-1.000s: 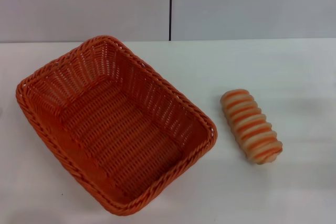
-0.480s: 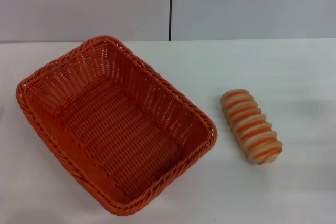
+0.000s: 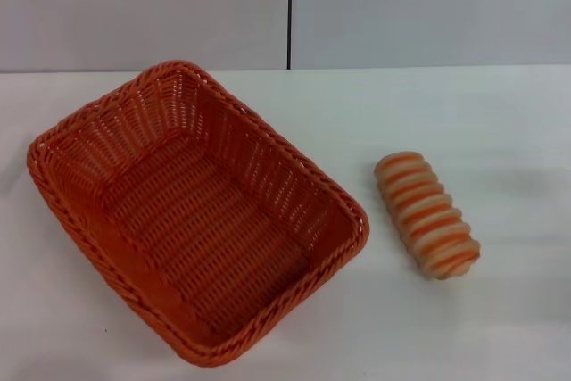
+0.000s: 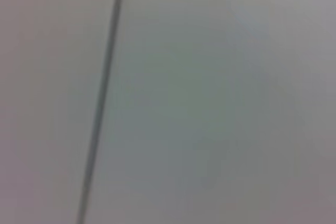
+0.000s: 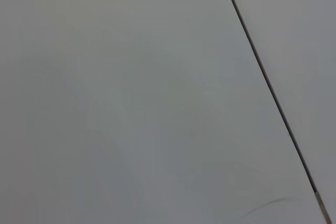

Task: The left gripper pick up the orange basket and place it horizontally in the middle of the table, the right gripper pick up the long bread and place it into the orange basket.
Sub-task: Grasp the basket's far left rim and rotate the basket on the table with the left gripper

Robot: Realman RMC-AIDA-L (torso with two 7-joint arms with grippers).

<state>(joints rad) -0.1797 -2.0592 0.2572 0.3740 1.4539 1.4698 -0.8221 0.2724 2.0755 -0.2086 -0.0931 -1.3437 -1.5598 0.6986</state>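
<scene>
The orange basket (image 3: pixel 192 211) lies empty on the left half of the white table (image 3: pixel 464 327) in the head view, turned at a slant with one corner toward the back wall. The long bread (image 3: pixel 426 213), cream with orange-brown stripes, rests on the table to the basket's right, a short gap apart from it. Neither gripper shows in any view. Both wrist views show only a plain grey wall with a dark seam.
A grey wall (image 3: pixel 428 6) with a vertical dark seam (image 3: pixel 290 6) rises behind the table's far edge. Bare tabletop stretches to the right of the bread and in front of it.
</scene>
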